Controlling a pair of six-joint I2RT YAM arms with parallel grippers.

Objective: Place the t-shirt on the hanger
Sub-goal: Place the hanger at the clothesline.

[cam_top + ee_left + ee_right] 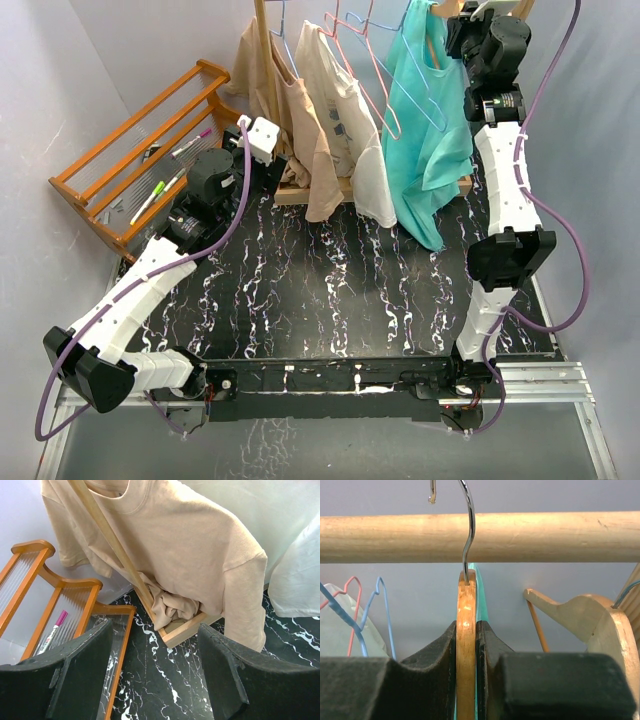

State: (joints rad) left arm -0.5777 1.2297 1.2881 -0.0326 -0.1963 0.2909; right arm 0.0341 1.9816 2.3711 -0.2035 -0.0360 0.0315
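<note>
My read: task near end. T-shirt [430,140] hangs at 1 o'clock in top view, draped off hanger [466,595], teal edge showing behind wood. Right gripper [466,637] clamped on hanger neck, just under rail [545,535]. Hook [468,535] crosses rail; top out of frame, so can't confirm it's seated. Left gripper [155,650] jaws apart, holding nothing, at 10 o'clock by beige shirt [190,545]. Remaining: seat hook, release, back off.

Soft, even, bright light fills all my views; shadows are faint. In the overhead frame the bench [330,300] shows crisp. My right end effector [466,630], at the bottom of its frame, looks soft, the wooden rod [530,537] sharp.
</note>
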